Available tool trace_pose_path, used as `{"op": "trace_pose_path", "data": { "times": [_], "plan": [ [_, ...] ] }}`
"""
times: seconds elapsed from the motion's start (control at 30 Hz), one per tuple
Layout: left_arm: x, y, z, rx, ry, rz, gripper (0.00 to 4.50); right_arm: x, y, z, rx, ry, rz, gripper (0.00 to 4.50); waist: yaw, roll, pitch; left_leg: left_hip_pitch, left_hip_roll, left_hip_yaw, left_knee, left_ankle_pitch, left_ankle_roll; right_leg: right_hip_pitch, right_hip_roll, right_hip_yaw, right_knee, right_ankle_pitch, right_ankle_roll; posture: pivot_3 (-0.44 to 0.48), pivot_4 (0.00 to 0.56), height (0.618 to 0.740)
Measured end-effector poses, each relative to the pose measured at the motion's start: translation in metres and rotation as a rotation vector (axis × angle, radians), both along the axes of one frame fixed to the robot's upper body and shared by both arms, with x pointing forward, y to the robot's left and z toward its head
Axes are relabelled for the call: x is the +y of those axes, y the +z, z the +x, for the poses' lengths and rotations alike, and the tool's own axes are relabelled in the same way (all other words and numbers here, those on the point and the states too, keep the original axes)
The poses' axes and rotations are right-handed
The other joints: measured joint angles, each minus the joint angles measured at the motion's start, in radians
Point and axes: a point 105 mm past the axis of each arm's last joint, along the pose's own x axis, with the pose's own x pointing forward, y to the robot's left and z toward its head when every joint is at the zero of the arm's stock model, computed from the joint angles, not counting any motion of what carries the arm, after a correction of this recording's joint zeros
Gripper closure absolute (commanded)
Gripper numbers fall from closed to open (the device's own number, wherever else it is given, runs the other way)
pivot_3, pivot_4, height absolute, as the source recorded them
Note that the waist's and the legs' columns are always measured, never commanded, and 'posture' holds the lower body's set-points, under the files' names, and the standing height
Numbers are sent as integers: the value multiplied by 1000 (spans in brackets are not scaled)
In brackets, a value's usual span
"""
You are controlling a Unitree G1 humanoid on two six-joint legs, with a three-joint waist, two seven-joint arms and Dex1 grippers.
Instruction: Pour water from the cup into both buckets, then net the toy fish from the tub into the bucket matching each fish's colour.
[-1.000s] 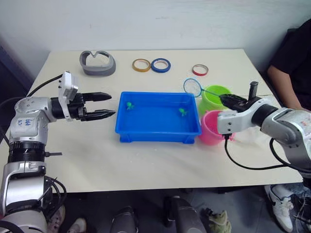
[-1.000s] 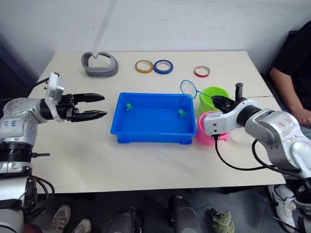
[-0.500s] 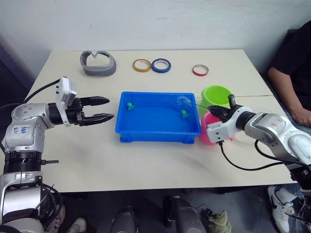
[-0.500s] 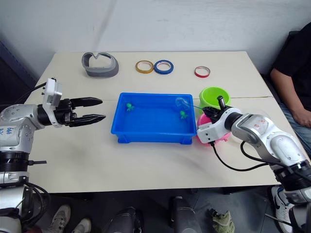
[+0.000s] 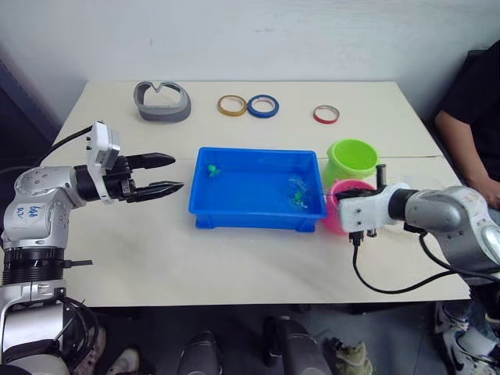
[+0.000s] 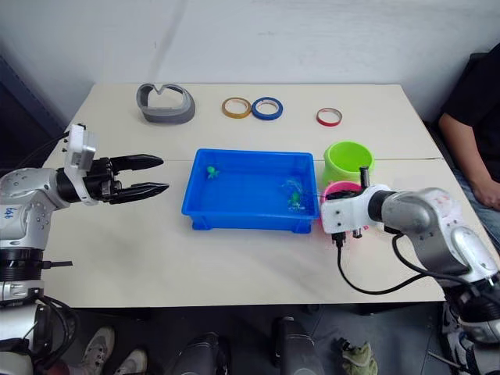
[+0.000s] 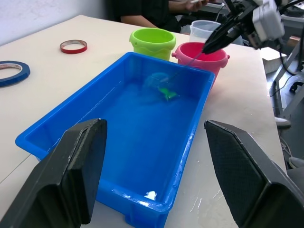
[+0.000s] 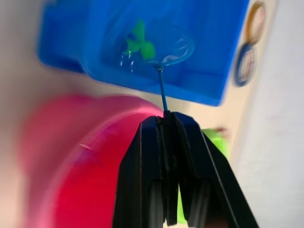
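The blue tub (image 5: 258,187) holds water and two green toy fish, one (image 5: 211,168) at its far left and one (image 5: 298,200) near its right end. My right gripper (image 8: 164,116) is shut on the thin handle of a small net (image 7: 159,83), its fingertips over the pink bucket (image 5: 344,211). The net's hoop is dipped in the water right beside the right-hand fish (image 7: 167,93). The green bucket (image 5: 350,160) stands just behind the pink one. The clear cup (image 7: 204,29) stands beyond the buckets. My left gripper (image 5: 168,176) hovers open to the left of the tub.
A grey curved object (image 5: 162,101) lies at the back left. Yellow (image 5: 231,105), blue (image 5: 262,105) and red (image 5: 326,114) tape rolls lie along the back. A person (image 5: 476,101) sits at the table's right side.
My right gripper swung the net from above the green bucket down into the tub's right end, beside a green fish. The left gripper has barely moved.
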Motion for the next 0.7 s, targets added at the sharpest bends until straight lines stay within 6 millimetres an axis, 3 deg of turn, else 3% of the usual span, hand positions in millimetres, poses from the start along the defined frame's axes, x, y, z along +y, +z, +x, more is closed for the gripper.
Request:
{"op": "trace_pose_path", "data": {
  "times": [0.37,0.57,0.7],
  "plan": [
    [-4,1,2,-4,-8,-10,898,10,-3,-22,463,-251,555,4500,-1,0,0,0,0,-3,-1,0,1,-1,0,0,0,0,0,0,150,727],
    [-4,6,4,-11,-8,-15,898,20,3,-20,558,-314,742,4500,-2,0,0,-1,0,-3,-1,-1,2,-1,0,0,-1,0,0,0,150,727],
    [-4,7,5,-10,-15,-19,898,29,17,-16,554,-294,796,4500,-1,0,0,-2,0,-3,-1,-1,3,-1,0,0,-1,0,0,0,150,727]
  ]
}}
